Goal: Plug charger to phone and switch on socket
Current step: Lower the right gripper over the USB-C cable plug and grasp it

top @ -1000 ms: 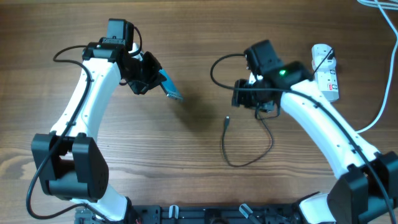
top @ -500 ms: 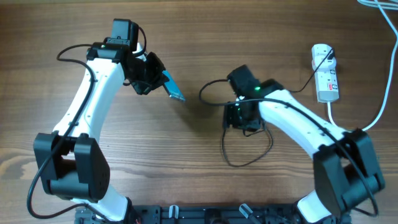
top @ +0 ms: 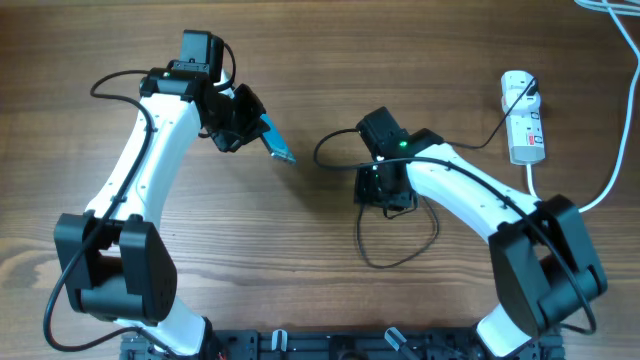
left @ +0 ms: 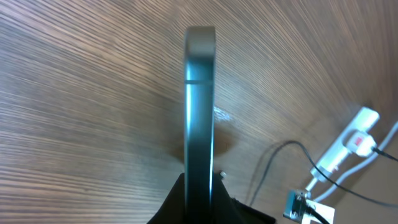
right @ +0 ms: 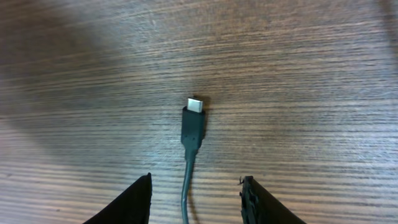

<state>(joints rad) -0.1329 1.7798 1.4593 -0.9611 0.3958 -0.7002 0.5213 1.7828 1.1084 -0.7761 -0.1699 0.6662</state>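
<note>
My left gripper [top: 248,128] is shut on the phone [top: 277,142] and holds it tilted above the table at the upper left. The left wrist view shows the phone [left: 200,106] edge-on, rising from between the jaws of that gripper [left: 199,202]. The charger lies on the wood in a thin black loop [top: 400,255]. Its connector [right: 193,127] ends in a silver tip. My right gripper [right: 194,199] hangs open just above the table, one finger on each side of the cable behind the connector and touching nothing. The socket [top: 524,120] lies at the far right.
A thick white cord [top: 610,180] runs from the socket toward the right edge. The left wrist view shows the socket [left: 348,146] with its red switch, cables beside it. The arms' black bases stand along the front edge.
My right arm has swung left from near the socket to above the charger's connector, and its jaws have narrowed a little. The left arm has kept the phone in nearly the same place.
</note>
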